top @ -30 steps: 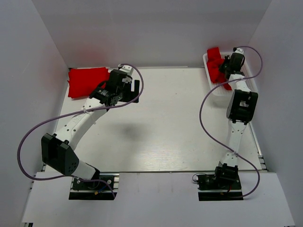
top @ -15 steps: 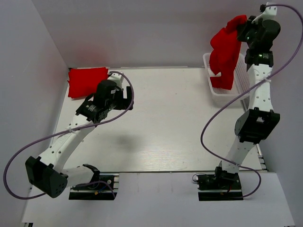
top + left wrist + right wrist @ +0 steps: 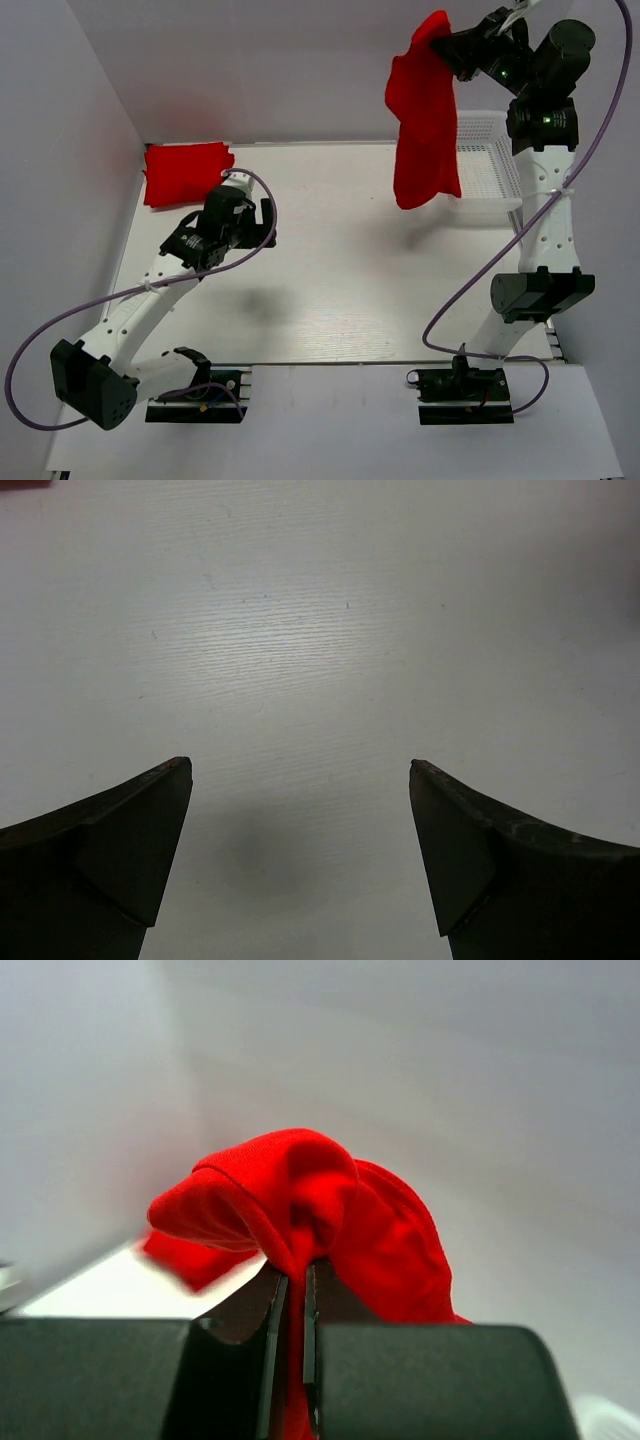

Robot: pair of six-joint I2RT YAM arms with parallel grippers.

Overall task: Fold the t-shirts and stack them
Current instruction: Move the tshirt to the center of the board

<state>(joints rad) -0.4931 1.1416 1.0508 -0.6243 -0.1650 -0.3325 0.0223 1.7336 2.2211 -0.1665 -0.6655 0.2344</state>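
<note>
Presently, the right pincer (image 3: 449,42) is raised high above the far right of the desk (image 3: 350,270), clenched on a bunched fold of one red t-shirt (image 3: 424,125). The right wrist view confirms the grip: the jaws of the right pincer (image 3: 288,1282) stand almost together with a thin layer of cloth between them, and the t-shirt (image 3: 300,1195) mounds up above the fingertips. In the overhead view the garment hangs free from that single hold, crumpled and unfolded. Its lower hem hangs in front of the left edge of the white mesh basket (image 3: 492,165), which sits at the far right corner of the desk. A second t-shirt, the folded one (image 3: 186,173), lies flat at the far left corner of the desk, well apart from the hanging one. The left pincer (image 3: 268,224) is near that folded shirt but not touching it. The left wrist view shows the left pincer (image 3: 300,770) released, both fingers spread wide with only bare desk (image 3: 320,630) between them.
</note>
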